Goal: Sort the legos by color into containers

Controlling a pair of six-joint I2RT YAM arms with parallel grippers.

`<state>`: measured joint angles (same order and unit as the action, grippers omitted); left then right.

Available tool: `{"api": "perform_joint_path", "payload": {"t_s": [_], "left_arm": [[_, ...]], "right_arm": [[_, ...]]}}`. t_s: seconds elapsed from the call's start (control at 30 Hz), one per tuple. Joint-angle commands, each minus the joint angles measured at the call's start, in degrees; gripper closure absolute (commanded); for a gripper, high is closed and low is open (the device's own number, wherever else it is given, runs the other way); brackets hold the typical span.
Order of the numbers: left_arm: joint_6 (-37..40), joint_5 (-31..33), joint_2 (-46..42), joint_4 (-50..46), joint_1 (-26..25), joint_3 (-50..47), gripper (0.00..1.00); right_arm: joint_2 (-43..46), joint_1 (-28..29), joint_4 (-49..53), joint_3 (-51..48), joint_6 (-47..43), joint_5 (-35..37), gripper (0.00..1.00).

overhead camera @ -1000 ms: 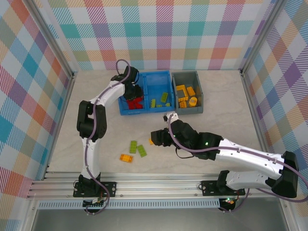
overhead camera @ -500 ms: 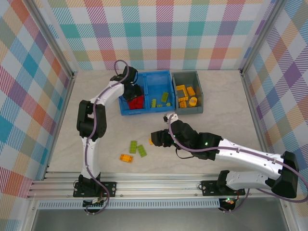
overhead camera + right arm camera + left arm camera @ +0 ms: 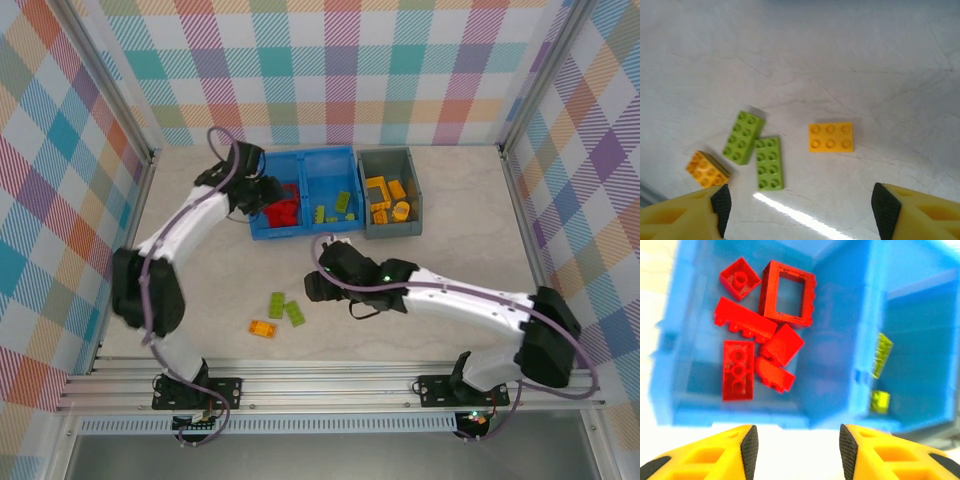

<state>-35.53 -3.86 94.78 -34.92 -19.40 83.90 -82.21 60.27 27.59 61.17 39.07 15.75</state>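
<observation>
**While legos [image 3: 769, 163] lie loose, both pairs of jaws hang empty**

Below the right gripper [image 3: 799, 212], its jaws wide and empty, an orange brick [image 3: 830, 137] lies at 12 o'clock and two green bricks [image 3: 743, 137] at 10. Beyond, the left gripper [image 3: 798, 445], jaws parted on nothing, faces the blue bin [image 3: 867, 315]: red legos [image 3: 742, 325] at 9 o'clock, green at 3. The grey bin [image 3: 392, 231] holds orange-yellow.

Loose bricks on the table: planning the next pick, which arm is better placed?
Right: the right gripper hovers open over the loose bricks; the left gripper is at the blue bin.
</observation>
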Motion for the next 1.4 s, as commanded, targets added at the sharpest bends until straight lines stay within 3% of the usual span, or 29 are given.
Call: {"api": "perform_joint_path", "payload": {"t_s": [0.0, 0.1, 0.23, 0.37, 0.5, 0.7, 0.87, 1.2, 1.3, 1.37], "left_arm": [[0.7, 3.4, -14.4, -2.0, -5.3, -8.6, 0.5], [0.7, 5.8, -26.7, -3.2, -11.6, -18.5, 0.48], [0.6, 5.5, -42.8, -2.9, -18.4, -31.0, 0.44], [0.3, 2.9, -59.3, -5.4, -20.1, -40.0, 0.42], [0.8, 4.4, -68.9, -13.6, -20.1, -40.3, 0.4], [1.0, 4.3, -70.0, -16.3, -20.1, -38.7, 0.41], [2.6, 4.5, -69.0, -16.5, -20.0, -38.2, 0.41], [3.5, 3.9, -69.6, -15.9, -20.0, -38.9, 0.41], [4.3, 2.8, -69.7, -15.5, -20.1, -38.9, 0.41], [4.4, 2.7, -69.9, -15.3, -20.1, -39.1, 0.4]], "right_arm": [[-5.2, -2.6, 8.8, 5.0, 2.5, -2.5, 0.21], [-8.6, -4.4, 10.9, 6.2, 10.9, -5.9, 0.21], [-13.3, -3.9, 7.5, 6.8, 25.4, -10.8, 0.27], [-20.7, -4.0, 11.1, 13.4, 38.4, -12.6, 0.28], [-24.7, -3.8, 14.4, 17.5, 49.1, -11.7, 0.27], [-27.9, -5.2, 15.7, 17.9, 58.7, -11.6, 0.24], [-30.9, -6.7, 15.1, 19.3, 60.6, -12.4, 0.26], [-34.1, -7.7, 13.4, 19.7, 60.8, -12.4, 0.51], [-34.5, -7.7, 12.9, 19.4, 60.6, -13.4, 0.54], [-33.7, -7.5, 12.2, 18.4, 60.7, -12.9, 0.62]]}}
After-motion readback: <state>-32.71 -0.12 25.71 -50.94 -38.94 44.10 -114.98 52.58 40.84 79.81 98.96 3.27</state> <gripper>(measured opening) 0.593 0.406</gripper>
